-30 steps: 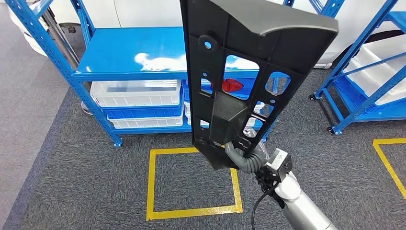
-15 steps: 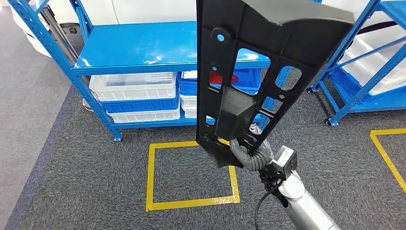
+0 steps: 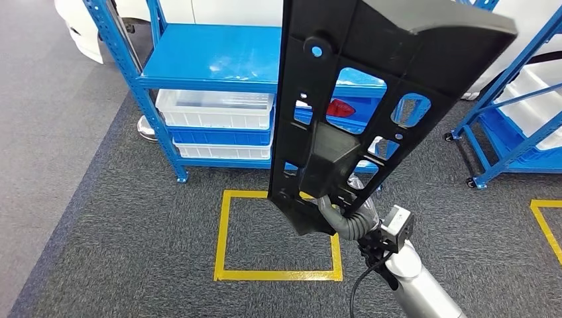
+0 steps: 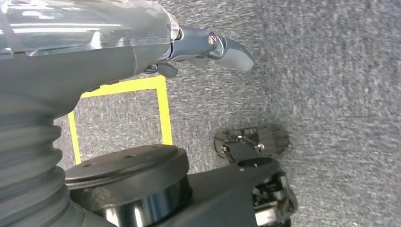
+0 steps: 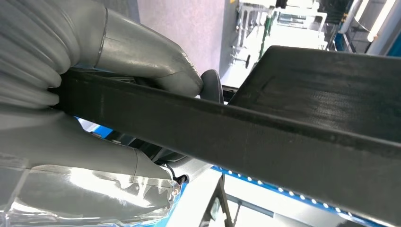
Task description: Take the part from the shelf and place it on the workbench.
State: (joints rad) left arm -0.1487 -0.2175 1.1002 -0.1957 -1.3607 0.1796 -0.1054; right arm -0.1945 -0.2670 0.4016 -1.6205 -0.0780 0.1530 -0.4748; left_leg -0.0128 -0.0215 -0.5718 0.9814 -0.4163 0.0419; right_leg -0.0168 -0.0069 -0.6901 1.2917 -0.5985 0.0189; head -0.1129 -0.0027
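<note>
Right arm [image 3: 417, 288]: silver tubular forearm, with a black cable looping alongside it and a small white-and-black camera block [image 3: 396, 224] at the wrist.

Right hand [image 3: 344, 218]: grey ribbed cover, smooth grey thumb.

Left hand [image 4: 142, 42]: grey ribbed cover, seemingly under glossy clear film; darker fingers [image 4: 227, 47], one showing a small screw.

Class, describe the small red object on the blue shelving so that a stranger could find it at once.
Start at the blue metal shelf rack ahead. Under its top board sit white plastic bins and blue trays. The red object shows through a cut-out of the long black plastic part, the sole red thing among them.
</note>
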